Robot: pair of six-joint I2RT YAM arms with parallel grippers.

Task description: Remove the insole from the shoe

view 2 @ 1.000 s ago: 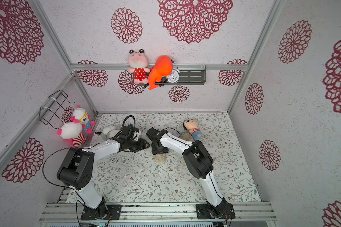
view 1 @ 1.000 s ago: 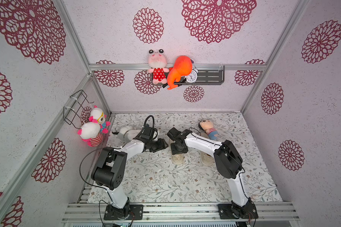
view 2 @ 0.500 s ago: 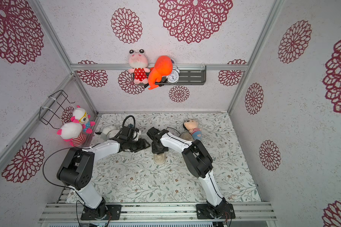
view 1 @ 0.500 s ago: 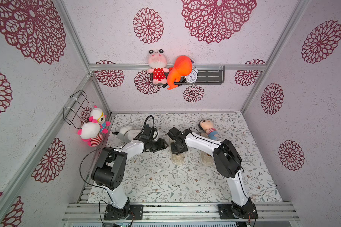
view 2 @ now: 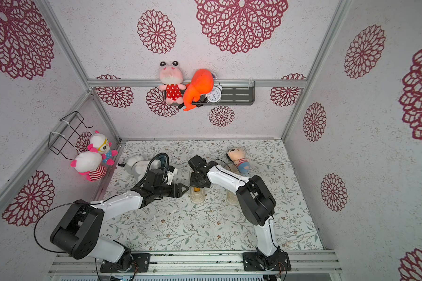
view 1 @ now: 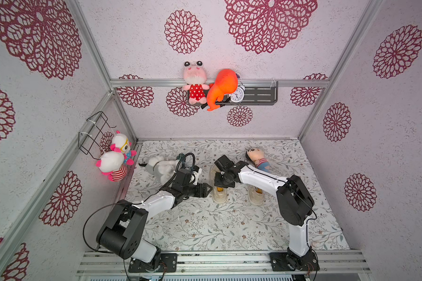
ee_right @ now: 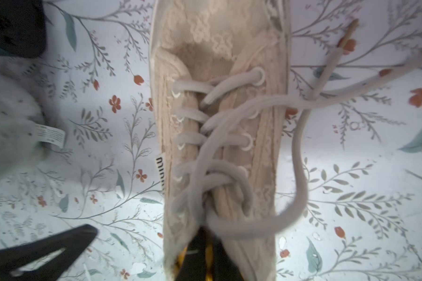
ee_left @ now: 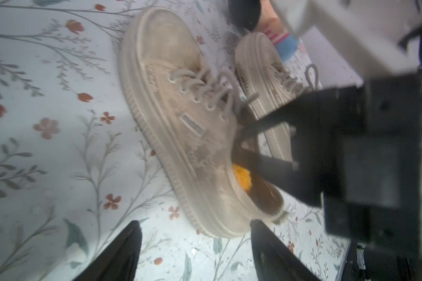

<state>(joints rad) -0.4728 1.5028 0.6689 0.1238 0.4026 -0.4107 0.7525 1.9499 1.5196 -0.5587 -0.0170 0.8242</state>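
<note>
The insole [ee_left: 241,177] looks soft, light and limp: pinch its heel edge. Right gripper [ee_left: 238,140] is clenched inside the shoe [ee_left: 180,97]; left gripper [ee_left: 195,223] hangs released alongside.

Two shoes [view 1: 219,195] [view 1: 255,199], six soft toys [view 1: 194,85] [view 1: 223,87] [view 1: 121,146] [view 1: 112,165] [view 1: 160,167] [view 1: 257,159], one alarm clock [view 1: 236,95].

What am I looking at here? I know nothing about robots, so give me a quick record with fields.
shoe: beige, laced, lying on the floral table
second shoe: right beside it
insole: yellow, inside the shoe at the heel
right gripper: shut inside the shoe's opening, apparently pinching the insole
left gripper: open, beside the shoe, holding nothing
</note>
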